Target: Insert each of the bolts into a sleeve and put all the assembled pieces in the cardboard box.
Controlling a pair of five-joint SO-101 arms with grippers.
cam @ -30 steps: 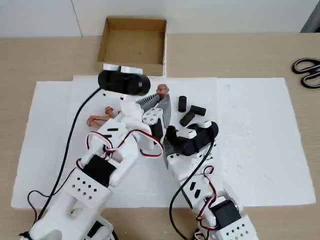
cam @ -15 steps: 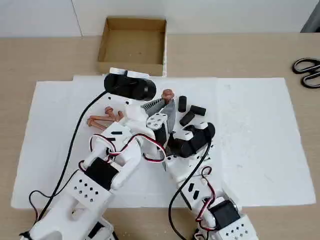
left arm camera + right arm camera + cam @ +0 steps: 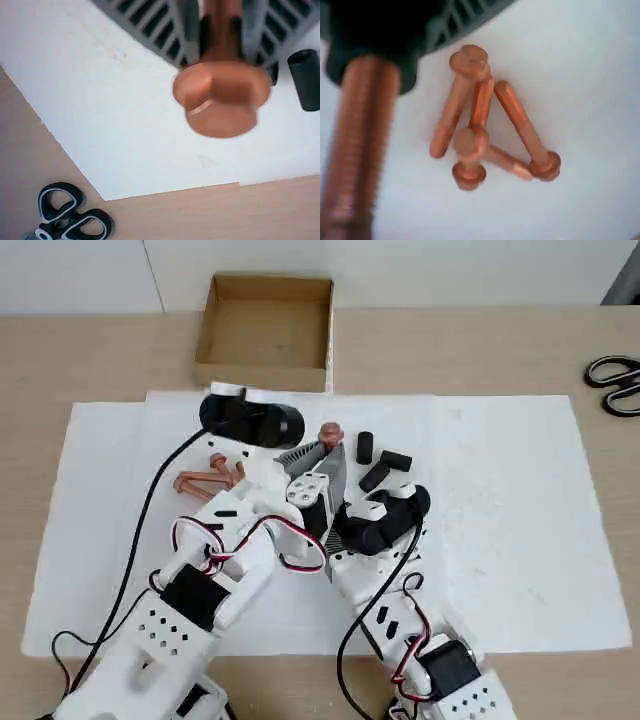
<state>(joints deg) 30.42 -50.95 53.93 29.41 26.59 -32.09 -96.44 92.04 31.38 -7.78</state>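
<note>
Left wrist view: the left gripper (image 3: 220, 25) is pinched on the shank of a copper bolt (image 3: 220, 95), whose head points outward at the upper right of the frame. Beyond it a loose sleeve (image 3: 305, 80) lies on the white sheet (image 3: 100, 100), and scissors (image 3: 70, 215) sit on the desk (image 3: 200, 215) at lower left. The right wrist view shows a threaded shank (image 3: 355, 150) emerging from a dark sleeve (image 3: 365, 55) at upper left, with spare bolts (image 3: 517, 120) heaped mid-frame. I cannot tell whether the right gripper (image 3: 336, 530) is clamped. Insertion seems to be in hand. The next move calls for seating the bolt fully, then carrying it to the cardboard box (image 3: 265, 335) at the top of the high view.
</note>
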